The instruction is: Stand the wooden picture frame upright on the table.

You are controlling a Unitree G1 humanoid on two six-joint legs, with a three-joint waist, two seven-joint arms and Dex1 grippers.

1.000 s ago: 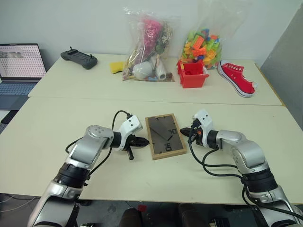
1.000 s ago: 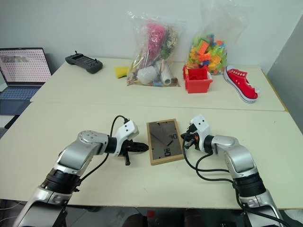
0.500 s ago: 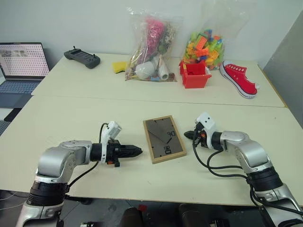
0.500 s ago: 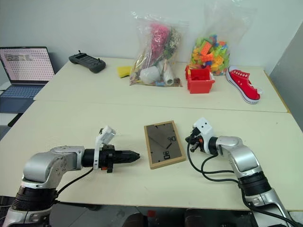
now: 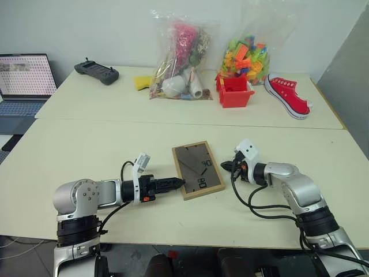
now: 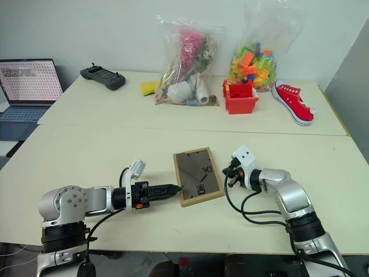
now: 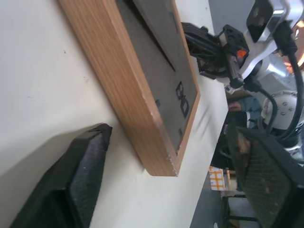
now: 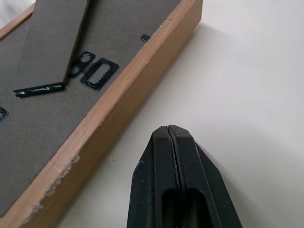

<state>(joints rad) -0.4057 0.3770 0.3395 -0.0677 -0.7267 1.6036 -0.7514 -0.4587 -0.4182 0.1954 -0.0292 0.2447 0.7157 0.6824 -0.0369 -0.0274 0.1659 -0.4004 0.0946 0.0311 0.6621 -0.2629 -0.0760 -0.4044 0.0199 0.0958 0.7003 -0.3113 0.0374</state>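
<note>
Wood grain on the wooden picture frame (image 7: 137, 102) fills my left wrist view, with a chipped corner close to my left fingers (image 7: 76, 180), which stand wide apart beside its near edge; past it I see my right gripper (image 7: 199, 45). My right wrist view catches the black clips and hanger on the grey back panel, and my right fingers (image 8: 173, 190) pressed together on the table beside the frame's other long edge, not touching it. From the head, my left gripper (image 5: 173, 183) and right gripper (image 5: 226, 166) flank the frame (image 5: 197, 168), which lies flat, back up, on the pale cream table (image 5: 75, 150). Beyond sit a laptop (image 5: 24, 78), a controller (image 5: 96, 71), two bags of toys (image 5: 179, 55), a red bin (image 5: 235, 90) and a red shoe (image 5: 287, 95).
</note>
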